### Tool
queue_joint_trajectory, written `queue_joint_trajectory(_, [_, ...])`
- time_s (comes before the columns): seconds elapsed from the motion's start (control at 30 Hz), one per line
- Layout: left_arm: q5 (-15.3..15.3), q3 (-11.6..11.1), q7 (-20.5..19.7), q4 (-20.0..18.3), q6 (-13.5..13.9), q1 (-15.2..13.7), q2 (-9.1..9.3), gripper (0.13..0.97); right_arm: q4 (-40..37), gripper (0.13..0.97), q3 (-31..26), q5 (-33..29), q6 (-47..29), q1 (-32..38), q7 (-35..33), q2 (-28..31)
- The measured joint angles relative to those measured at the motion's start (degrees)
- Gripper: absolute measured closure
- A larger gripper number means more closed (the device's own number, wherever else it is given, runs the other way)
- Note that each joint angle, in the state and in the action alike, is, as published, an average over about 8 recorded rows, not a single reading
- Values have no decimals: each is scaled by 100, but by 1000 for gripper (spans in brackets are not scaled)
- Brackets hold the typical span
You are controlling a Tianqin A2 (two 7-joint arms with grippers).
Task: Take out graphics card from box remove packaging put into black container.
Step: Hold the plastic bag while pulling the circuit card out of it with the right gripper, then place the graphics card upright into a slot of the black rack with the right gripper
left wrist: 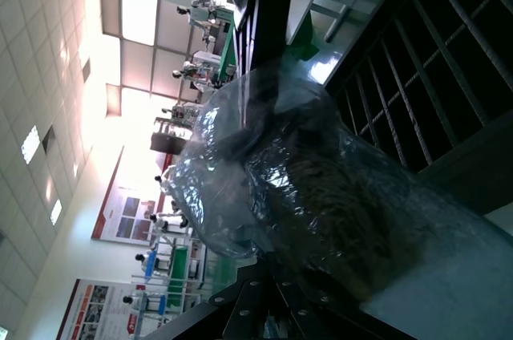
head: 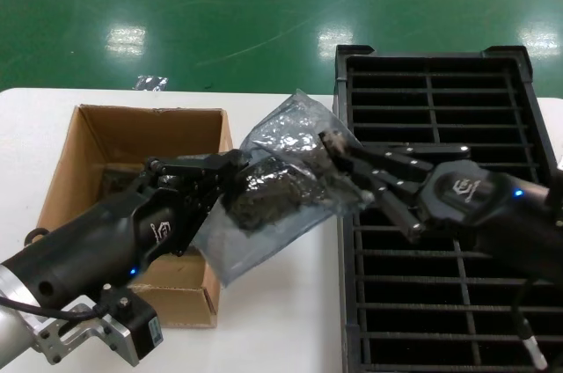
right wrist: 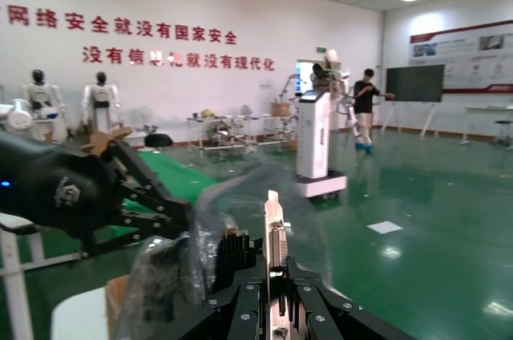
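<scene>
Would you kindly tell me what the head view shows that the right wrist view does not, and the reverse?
Only the head view shows the inside of the box on the white table, the slotted black container, and the right tool from outside. Only the right wrist view shows the graphics card bracket edge-on between that tool's fingers, with the hall behind. Both show the packaging held between the two arms, and the left tool gripping it.
</scene>
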Motion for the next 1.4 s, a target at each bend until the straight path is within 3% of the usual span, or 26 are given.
queue_joint_trajectory(0.47, [0, 0, 0, 0, 0, 0, 0, 958, 194, 920, 534, 128, 279, -380, -177, 377])
queue_joint_trajectory(0.7, [0, 0, 0, 0, 0, 0, 0, 958, 409, 920, 1073, 174, 473, -811, -263, 812])
queue_joint_trajectory(1.1, [0, 0, 0, 0, 0, 0, 0, 959, 1172, 920, 2544, 80, 718, -2044, -501, 1707])
queue_joint_trajectory(1.4, [0, 0, 0, 0, 0, 0, 0, 959, 1873, 920, 3229, -597, 825, -3180, -550, 2129])
